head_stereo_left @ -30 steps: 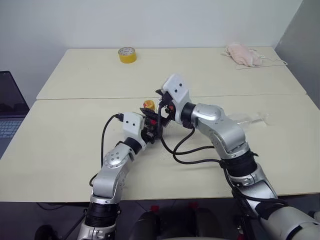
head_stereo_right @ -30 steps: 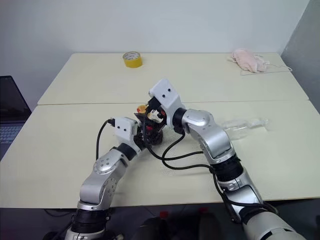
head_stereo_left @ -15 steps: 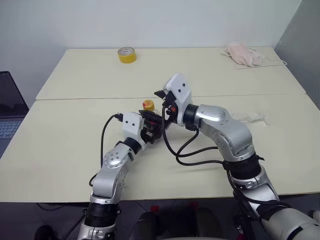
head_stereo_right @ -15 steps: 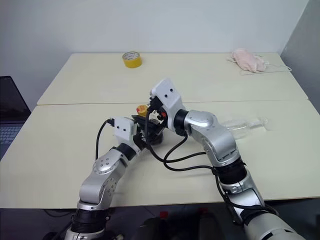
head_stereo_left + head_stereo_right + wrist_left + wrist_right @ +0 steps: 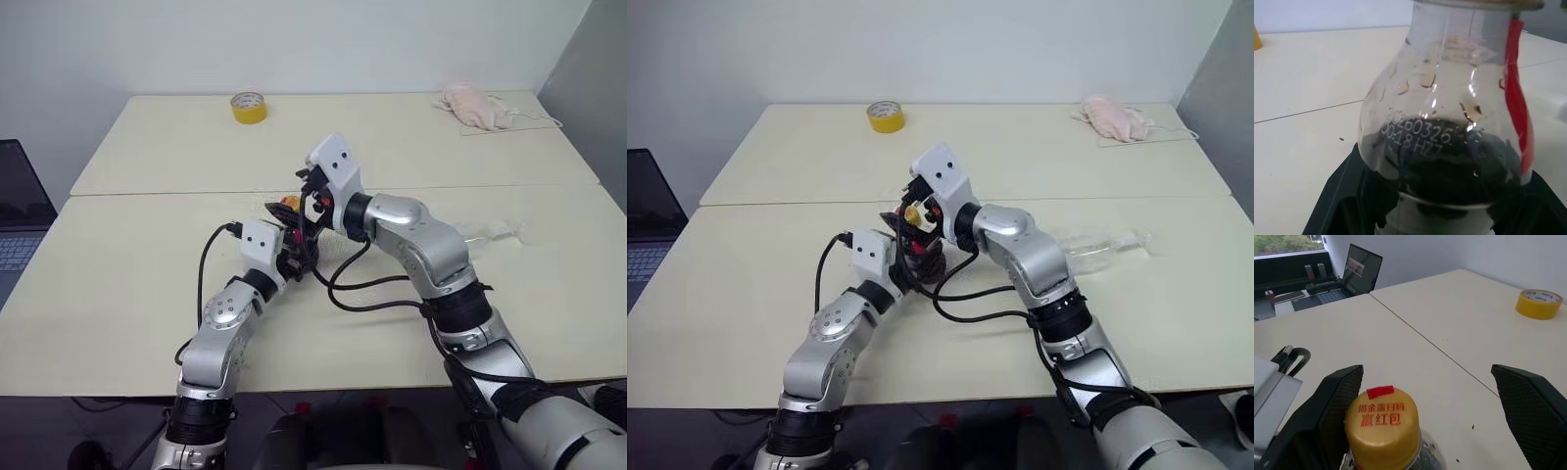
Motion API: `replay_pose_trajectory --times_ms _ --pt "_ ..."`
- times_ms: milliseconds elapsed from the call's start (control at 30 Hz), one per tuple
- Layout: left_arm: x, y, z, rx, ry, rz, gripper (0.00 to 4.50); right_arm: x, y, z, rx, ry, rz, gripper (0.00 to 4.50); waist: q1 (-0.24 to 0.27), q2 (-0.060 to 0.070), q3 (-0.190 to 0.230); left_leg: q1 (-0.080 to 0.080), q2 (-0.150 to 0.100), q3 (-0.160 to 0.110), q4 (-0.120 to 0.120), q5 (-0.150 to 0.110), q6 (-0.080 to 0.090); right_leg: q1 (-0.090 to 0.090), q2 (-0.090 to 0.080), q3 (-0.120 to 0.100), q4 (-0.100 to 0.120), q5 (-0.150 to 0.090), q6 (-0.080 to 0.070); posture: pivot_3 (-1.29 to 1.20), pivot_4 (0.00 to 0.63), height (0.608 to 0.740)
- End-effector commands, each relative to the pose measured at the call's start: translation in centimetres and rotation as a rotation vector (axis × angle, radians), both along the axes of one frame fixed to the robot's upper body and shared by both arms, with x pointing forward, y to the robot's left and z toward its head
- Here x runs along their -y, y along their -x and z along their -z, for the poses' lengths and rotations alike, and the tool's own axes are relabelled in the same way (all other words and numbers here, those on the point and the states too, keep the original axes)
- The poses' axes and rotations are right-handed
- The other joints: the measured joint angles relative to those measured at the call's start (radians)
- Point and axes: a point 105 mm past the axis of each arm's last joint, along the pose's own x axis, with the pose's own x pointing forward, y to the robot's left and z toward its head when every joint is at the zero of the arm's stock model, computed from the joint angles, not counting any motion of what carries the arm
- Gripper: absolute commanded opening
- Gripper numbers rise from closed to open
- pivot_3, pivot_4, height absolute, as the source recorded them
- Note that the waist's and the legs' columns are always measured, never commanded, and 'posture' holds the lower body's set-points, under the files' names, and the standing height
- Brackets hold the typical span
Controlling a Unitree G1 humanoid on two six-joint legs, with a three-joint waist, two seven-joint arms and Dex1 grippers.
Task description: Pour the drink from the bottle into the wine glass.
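The left gripper point(image 5: 297, 253) is clamped on the round lower body of the bottle point(image 5: 1449, 142), holding it upright just above the front table point(image 5: 118, 294); the right gripper point(image 5: 1425, 401) stands with its two fingers point(image 5: 1334, 406) spread wide on either side of the yellow cap point(image 5: 1382, 423), one finger close beside it and the other well clear. Inside the bottle, the drink point(image 5: 1449, 166) fills only the bottom of the bulb, with droplets clinging to the clear wall above; a red label strip point(image 5: 1518, 122) runs down one side. One wine glass point(image 5: 1097, 250) seems to lie on its side on the table to the right, well apart from the bottle, though it is faint. On the far table: one yellow tape roll point(image 5: 249, 107) and one pink cloth point(image 5: 477, 106); one laptop point(image 5: 1359, 271) sits off to the left.
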Motion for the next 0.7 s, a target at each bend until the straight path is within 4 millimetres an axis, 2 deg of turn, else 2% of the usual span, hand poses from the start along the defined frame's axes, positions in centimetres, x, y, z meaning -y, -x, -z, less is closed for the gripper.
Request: replay_pose_trajectory --times_ms 33,333,700 --pt "0.0 0.2 -0.7 0.036 -0.004 0.001 2.61 -0.5 0.3 -1.9 0.066 -0.027 -0.020 4.47 0.000 0.000 0.000 0.000 0.000 0.000 0.000 0.000 0.000 0.000 0.000 0.000 0.000 0.000 0.000 0.00 0.150 0.740" --pt "0.0 0.2 -0.7 0.037 -0.002 -0.002 2.61 -1.6 0.5 -2.5 0.062 -0.047 -0.049 4.47 0.000 0.000 0.000 0.000 0.000 0.000 0.000 0.000 0.000 0.000 0.000 0.000 0.000 0.000 0.000 0.00 0.150 0.740" --pt "0.0 0.0 -0.9 0.041 -0.003 0.000 2.61 0.1 -0.2 -2.0 0.047 -0.042 -0.004 4.47 0.000 0.000 0.000 0.000 0.000 0.000 0.000 0.000 0.000 0.000 0.000 0.000 0.000 0.000 0.000 0.00 0.150 0.740"
